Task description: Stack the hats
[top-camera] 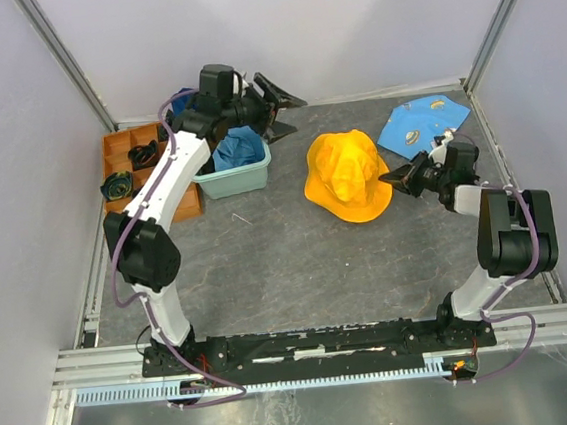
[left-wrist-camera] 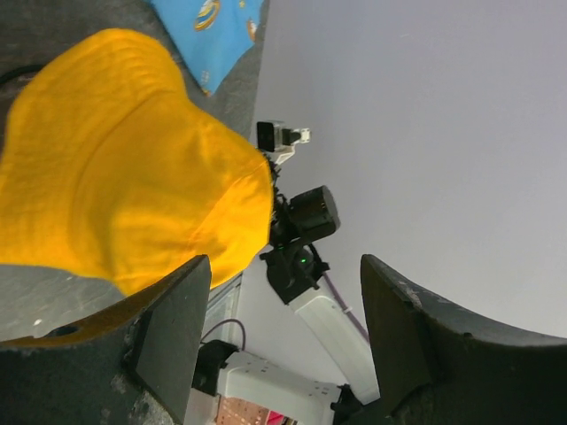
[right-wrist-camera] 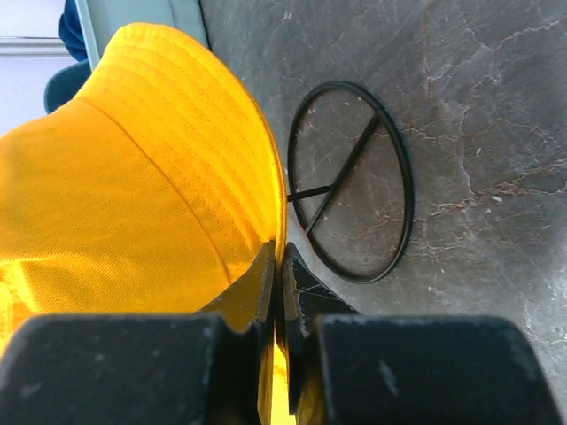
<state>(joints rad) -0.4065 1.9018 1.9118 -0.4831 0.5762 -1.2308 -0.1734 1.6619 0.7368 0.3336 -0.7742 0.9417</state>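
Note:
The yellow-orange hat (top-camera: 348, 174) lies crown up in the middle of the table; it also shows in the left wrist view (left-wrist-camera: 124, 177) and the right wrist view (right-wrist-camera: 115, 195). My right gripper (top-camera: 402, 176) is shut on its right brim, the fingers (right-wrist-camera: 266, 274) pinching the fabric edge. My left gripper (top-camera: 279, 107) is open and empty, held above the table to the right of the mint tub, its fingers (left-wrist-camera: 173, 319) wide apart. Blue fabric (top-camera: 238, 149), apparently a hat, fills the tub. Dark navy fabric (top-camera: 184, 103) shows behind the left arm. The black hat is not in view.
The mint-green tub (top-camera: 235, 181) stands at back left beside an orange compartment tray (top-camera: 121, 146). The flat printed light-blue cloth (top-camera: 425, 121) lies at back right. A thin black ring (right-wrist-camera: 403, 159) lies on the table by the hat's brim.

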